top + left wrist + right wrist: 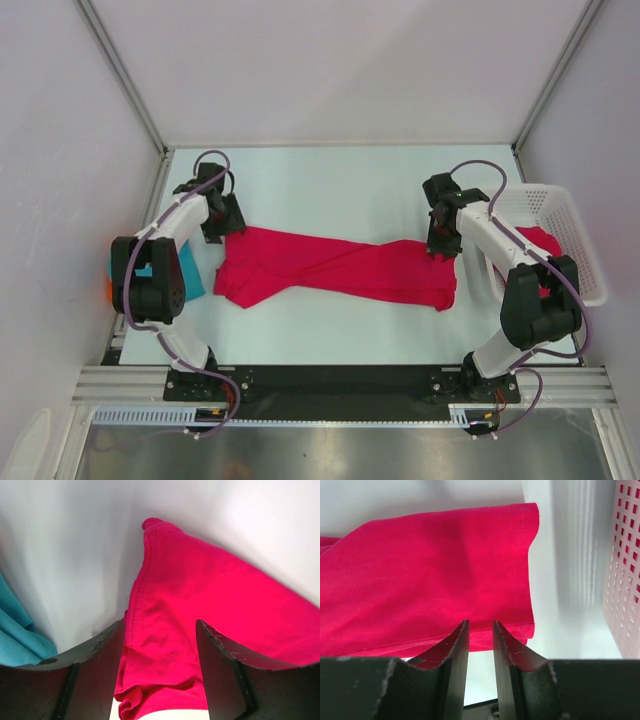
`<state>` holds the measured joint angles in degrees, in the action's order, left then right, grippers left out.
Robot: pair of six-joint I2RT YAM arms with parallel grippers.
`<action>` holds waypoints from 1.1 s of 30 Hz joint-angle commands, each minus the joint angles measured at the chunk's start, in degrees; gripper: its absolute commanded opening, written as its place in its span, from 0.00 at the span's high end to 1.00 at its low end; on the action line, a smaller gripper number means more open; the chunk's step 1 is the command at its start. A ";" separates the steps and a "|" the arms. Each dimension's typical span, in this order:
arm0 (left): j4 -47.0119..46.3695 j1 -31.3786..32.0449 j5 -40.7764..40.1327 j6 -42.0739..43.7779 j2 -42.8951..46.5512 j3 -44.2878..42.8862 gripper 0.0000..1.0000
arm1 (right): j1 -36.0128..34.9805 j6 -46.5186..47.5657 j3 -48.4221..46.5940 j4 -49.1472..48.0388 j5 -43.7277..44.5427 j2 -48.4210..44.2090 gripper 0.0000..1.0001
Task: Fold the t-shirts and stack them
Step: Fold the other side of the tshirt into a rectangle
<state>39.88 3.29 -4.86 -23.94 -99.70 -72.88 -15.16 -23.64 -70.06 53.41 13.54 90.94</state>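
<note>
Left hand spread wide astride crimson t-shirt

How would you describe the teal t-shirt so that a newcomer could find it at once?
On the pale table, go to the left edge, under the left arm. The teal t-shirt lies there, partly hidden. It alone is blue-green; the spread t-shirt beside it is crimson.

Red shirt lies stretched left-right across mid table, bunched and twisted in the middle. Left claw sits at its upper-left corner, right claw at its upper-right edge; grip unreadable from above. Teal shirt at left table edge, half hidden by the left arm. Basket far right, second red shirt inside.
</note>
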 commanded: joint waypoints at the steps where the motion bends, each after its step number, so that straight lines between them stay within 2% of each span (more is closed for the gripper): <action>1: -2.26 -0.65 0.46 -0.84 -1.28 0.90 0.36 | 0.13 0.87 -1.83 -0.41 -0.36 0.21 0.70; 10: -5.51 -2.06 2.84 -2.07 -1.11 6.08 0.37 | -0.13 0.96 -1.74 0.12 -0.27 -0.06 0.70; 14: -7.36 -2.59 6.44 -2.77 -1.55 7.32 0.45 | -0.22 0.96 -1.92 0.29 -0.09 -0.06 0.70; 15: -7.45 -2.59 6.71 -3.04 -1.46 7.23 0.49 | -0.14 0.88 -2.09 0.38 -0.01 -0.06 0.70; 16: -7.53 -2.59 7.06 -3.21 -1.46 7.14 0.60 | -0.14 0.96 -2.01 0.47 0.08 -0.14 0.70; 18: -7.54 -2.59 7.32 -3.56 -1.29 6.61 0.75 | -0.05 0.96 -2.10 0.56 0.17 -0.14 0.70; 19: -7.45 -2.59 7.24 -3.65 -1.29 6.35 0.86 | -0.22 0.88 -2.18 0.73 0.17 -0.14 0.70; 20: -7.27 -2.59 7.24 -3.74 -1.11 5.91 0.89 | -0.22 0.87 -2.18 0.65 0.17 -0.06 0.70; 33: -3.76 -2.59 6.01 -3.48 0.47 0.73 0.95 | -0.40 0.87 -2.45 0.56 0.08 0.12 0.70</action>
<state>35.53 0.93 1.65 -26.98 -101.21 -67.77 -15.27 -23.44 -70.22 53.49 13.45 91.35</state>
